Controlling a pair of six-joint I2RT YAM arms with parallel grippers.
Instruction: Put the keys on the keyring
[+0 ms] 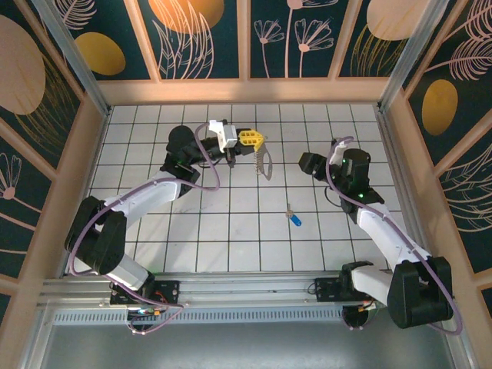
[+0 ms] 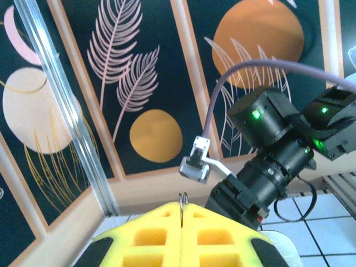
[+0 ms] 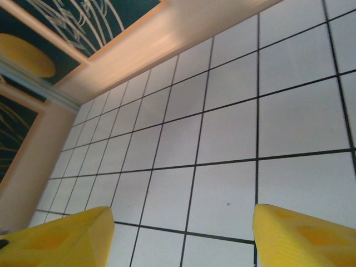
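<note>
The key (image 1: 294,217), thin silver with a bright blue head, lies flat on the white tiled floor right of centre. My left gripper (image 1: 257,140), with yellow fingers, is raised over the far middle of the floor and shut on the keyring (image 1: 264,163), a pale silvery loop hanging below it. In the left wrist view the ring's thin wire edge (image 2: 182,207) pokes up from between the closed yellow pads (image 2: 150,236). My right gripper (image 3: 181,239) is open over bare tiles, its yellow fingertips (image 3: 61,236) far apart. It hovers right of the keyring and beyond the key.
Wooden walls with dark floral panels enclose the tiled floor (image 1: 231,231). The right arm's black wrist (image 2: 267,161) and its small grey camera (image 2: 196,164) face my left gripper at close range. An aluminium rail (image 1: 246,288) runs along the near edge.
</note>
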